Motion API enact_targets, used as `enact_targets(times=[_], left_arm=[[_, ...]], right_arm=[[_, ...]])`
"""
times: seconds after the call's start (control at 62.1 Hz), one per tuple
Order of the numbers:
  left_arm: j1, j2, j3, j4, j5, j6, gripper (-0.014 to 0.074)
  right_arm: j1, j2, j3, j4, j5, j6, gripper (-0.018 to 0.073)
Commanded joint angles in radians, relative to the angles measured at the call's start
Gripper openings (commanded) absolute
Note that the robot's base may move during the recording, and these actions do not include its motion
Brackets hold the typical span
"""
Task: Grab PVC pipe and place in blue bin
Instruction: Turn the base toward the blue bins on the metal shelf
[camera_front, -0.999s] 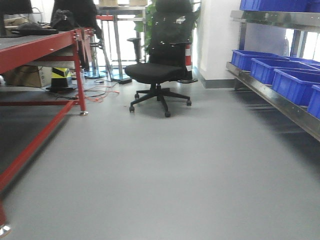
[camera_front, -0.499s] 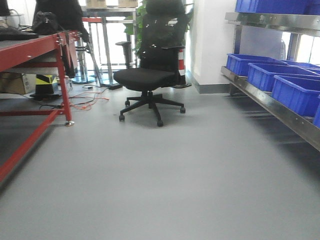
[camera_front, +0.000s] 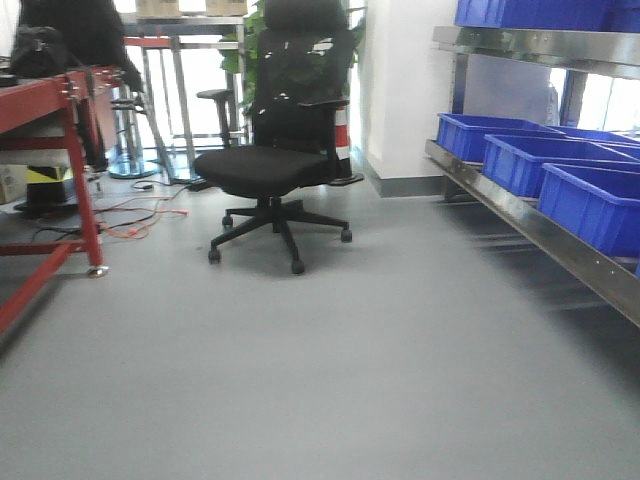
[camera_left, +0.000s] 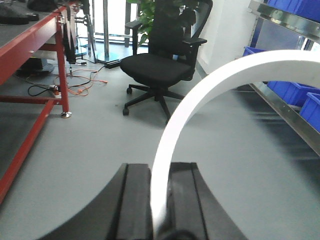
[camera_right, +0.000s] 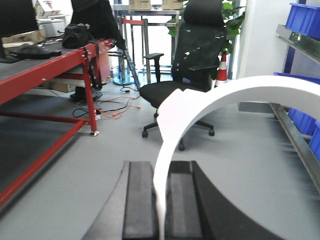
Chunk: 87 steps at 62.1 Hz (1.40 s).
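The grab looks done. The left tool (camera_left: 159, 172) is clamped on a white curved pipe (camera_left: 200, 95), which rises from between its black pads and arcs off to the right. The right tool (camera_right: 159, 172) pinches a white curved pipe (camera_right: 240, 92) the same way; I cannot tell whether it is one piece or two. The placing is left. The blue bins (camera_front: 585, 200) stand in a row along the lower shelf (camera_front: 520, 225) at the right, seemingly not within reach, with bare floor (camera_front: 300, 380) and a black chair (camera_front: 265, 165) ahead.
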Motion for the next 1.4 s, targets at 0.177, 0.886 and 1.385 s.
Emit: enact_targets(times=[0.177,0.886,1.385], left_arm=[[-0.005,-0.006,-0.003,-0.003,-0.021,-0.002,-0.0111],[-0.005,-0.006,-0.003,-0.003,-0.021,-0.002,-0.0111],[-0.005,-0.006,-0.003,-0.003,-0.021,-0.002,-0.0111]], right_arm=[[-0.001,-0.005,-0.001,-0.009,-0.032,-0.003,-0.0163],[-0.001,-0.005,-0.001,-0.009,-0.032,-0.003,-0.0163],[-0.001,-0.005,-0.001,-0.009,-0.032,-0.003,-0.0163]])
